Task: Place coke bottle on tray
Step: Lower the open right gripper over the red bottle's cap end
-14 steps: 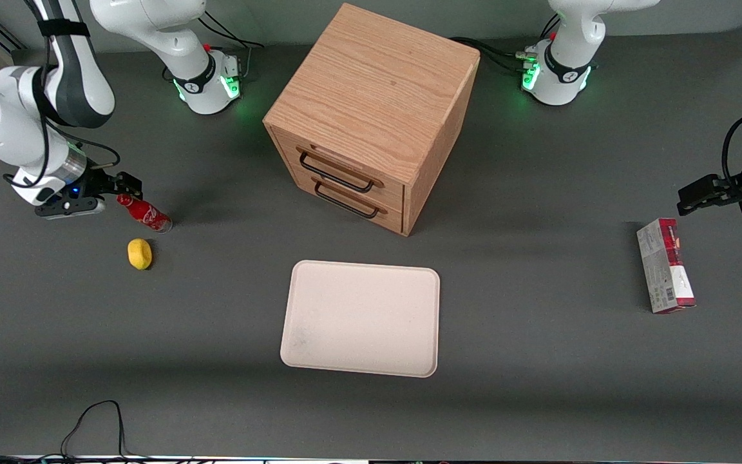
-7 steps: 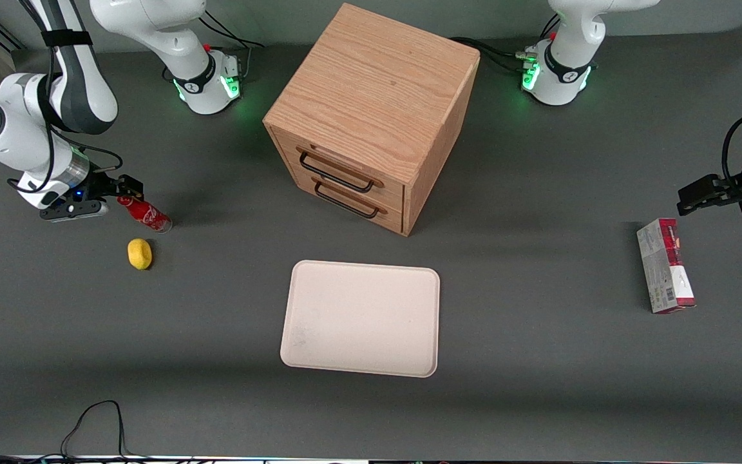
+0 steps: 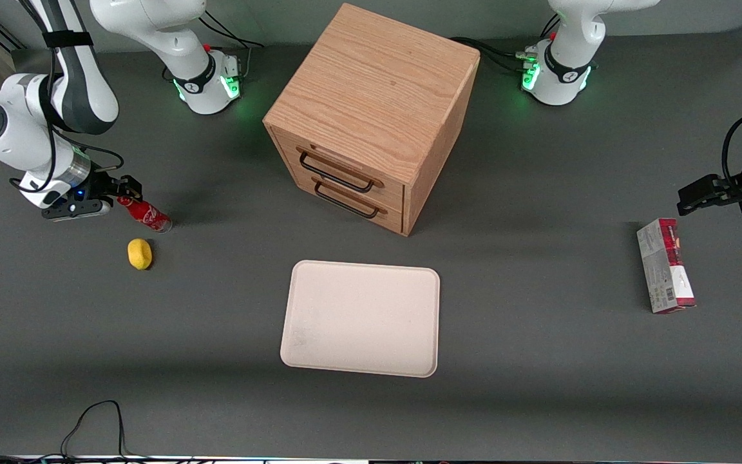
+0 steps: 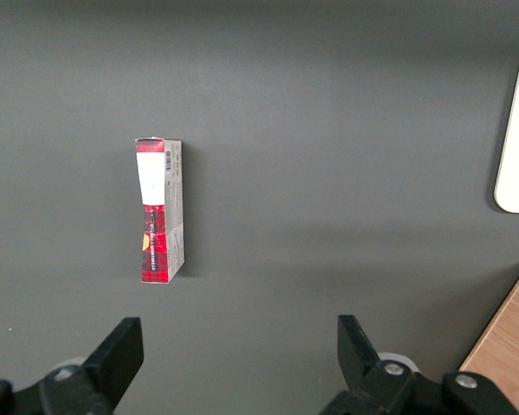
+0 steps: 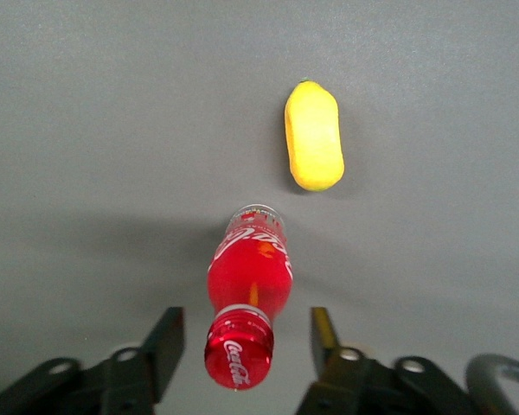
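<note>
Reaching: step in hand is the approach to the grasp, judged from the layout; nothing lifted yet.
Gripper: gripper (image 5: 246, 346) sits low at the working arm's end of the table, fingers spread wider than the cap, one each side of it, gap visible on both sides. Holds nothing. In the front view the gripper (image 3: 127, 191) is right at the bottle's top.
Contact: none evident; fingers (image 5: 166, 337) look clear of the cap, though a light touch can't be ruled out.
Coke bottle: coke bottle (image 5: 246, 298) stands on the table (image 3: 538, 399), cap between the fingers, body under the wrist camera. Front view shows the coke bottle (image 3: 145, 214) leaning in perspective, base on the table.
Next move: probably ease a little lower onto neck or cap, close, then lift and carry toward the tray. Bottle is slim and light-looking, so an off-centre close could tip it.
Yellow lump: yellow lump (image 5: 313, 137) lies near the bottle base, not touching; nearer the front camera than the bottle (image 3: 140, 253).
Tray: tray (image 3: 361, 317) lies flat in front of the wooden cabinet (image 3: 371, 109), well apart from the bottle, nothing on it.
Carton: red-and-grey carton (image 3: 665, 265) lies toward the parked arm's end, out of the way.
</note>
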